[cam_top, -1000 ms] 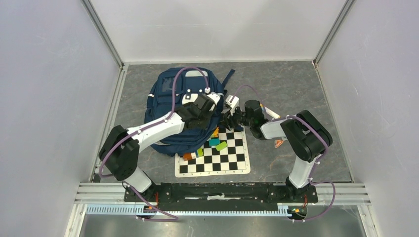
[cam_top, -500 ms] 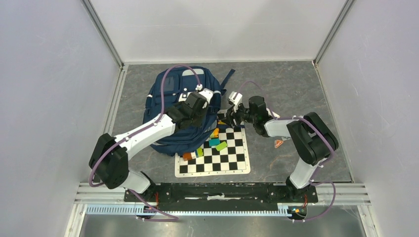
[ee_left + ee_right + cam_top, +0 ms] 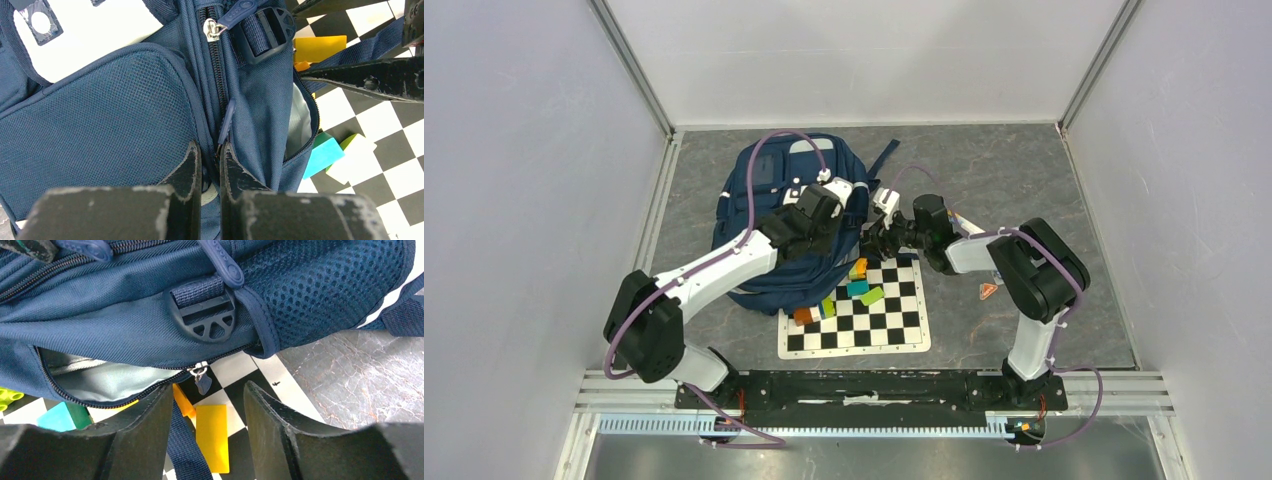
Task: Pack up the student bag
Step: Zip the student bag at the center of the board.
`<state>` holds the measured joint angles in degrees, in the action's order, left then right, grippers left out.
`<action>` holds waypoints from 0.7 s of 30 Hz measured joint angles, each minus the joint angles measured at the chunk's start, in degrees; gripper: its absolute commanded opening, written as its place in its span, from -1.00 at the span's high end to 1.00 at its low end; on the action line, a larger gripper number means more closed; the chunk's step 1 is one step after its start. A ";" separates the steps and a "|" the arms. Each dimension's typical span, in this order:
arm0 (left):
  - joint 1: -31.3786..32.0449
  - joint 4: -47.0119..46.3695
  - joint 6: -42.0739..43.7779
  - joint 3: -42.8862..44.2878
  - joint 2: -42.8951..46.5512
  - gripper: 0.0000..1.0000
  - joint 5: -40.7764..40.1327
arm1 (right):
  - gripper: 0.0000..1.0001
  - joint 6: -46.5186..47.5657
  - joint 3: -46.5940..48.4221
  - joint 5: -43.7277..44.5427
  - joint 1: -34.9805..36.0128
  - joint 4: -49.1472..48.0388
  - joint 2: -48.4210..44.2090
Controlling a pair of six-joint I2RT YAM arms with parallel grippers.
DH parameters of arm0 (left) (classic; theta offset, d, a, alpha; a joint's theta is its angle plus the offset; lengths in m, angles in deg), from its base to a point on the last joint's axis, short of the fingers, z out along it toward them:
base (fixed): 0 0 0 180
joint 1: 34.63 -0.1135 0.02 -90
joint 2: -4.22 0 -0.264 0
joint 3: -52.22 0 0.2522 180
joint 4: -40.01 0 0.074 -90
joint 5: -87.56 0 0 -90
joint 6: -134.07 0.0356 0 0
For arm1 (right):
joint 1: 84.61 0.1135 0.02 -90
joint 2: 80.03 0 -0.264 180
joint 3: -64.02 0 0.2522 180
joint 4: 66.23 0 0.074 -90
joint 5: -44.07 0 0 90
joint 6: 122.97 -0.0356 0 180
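The student bag [image 3: 732, 215] lies flat beneath the left gripper [image 3: 209, 150] and directly ahead of the right gripper [image 3: 206, 389]. It is soft woven nylon with mesh panels, limp and likely to sag or drag when pulled, so the rubbery zipper pull [image 3: 226, 120] and the hard plastic buckle [image 3: 205, 315] seem the surest holds. The left jaws are pinched narrow on that pull's tip. The right jaws gape wide before the small metal tab [image 3: 202, 380] of an open, grey-lined pocket [image 3: 110, 381].

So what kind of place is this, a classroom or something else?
Likely a robot test cell, not a classroom: plain white panel walls enclose a grey marbled tabletop, with a black-and-white checkerboard mat on it.
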<state>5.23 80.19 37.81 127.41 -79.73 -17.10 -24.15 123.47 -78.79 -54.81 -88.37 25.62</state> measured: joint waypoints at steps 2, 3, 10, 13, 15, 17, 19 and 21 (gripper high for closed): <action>-0.15 -0.04 0.00 0.00 0.00 0.96 0.00 | -0.11 0.02 0.76 0.20 0.15 0.00 0.59; -0.20 -0.07 0.00 0.00 0.00 0.96 0.00 | -0.10 0.04 1.05 0.31 0.22 0.00 0.79; -0.37 -0.15 0.00 0.00 0.00 0.96 0.11 | -0.04 0.63 1.57 2.01 0.48 0.00 1.27; -0.42 -0.17 0.00 0.00 0.00 0.96 0.22 | -0.03 1.14 2.34 2.34 0.72 -0.02 2.05; -0.42 -0.17 0.00 0.00 0.00 0.96 0.26 | -0.04 1.44 2.97 2.56 0.90 -0.02 2.82; -0.42 -0.17 0.00 -0.02 0.00 0.96 0.35 | -0.02 1.60 3.76 2.82 1.29 0.00 3.72; -0.52 -0.22 0.00 -0.04 0.00 0.96 0.66 | 0.09 1.73 4.52 2.91 1.64 0.00 4.50; -0.68 -0.37 0.00 -0.20 0.00 0.96 1.03 | 0.23 1.90 5.14 2.86 1.90 0.00 5.03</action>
<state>4.55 79.81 37.81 127.21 -79.73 -16.07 -22.25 128.61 -75.93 -52.91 -88.37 30.64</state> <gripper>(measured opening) 0.125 0.479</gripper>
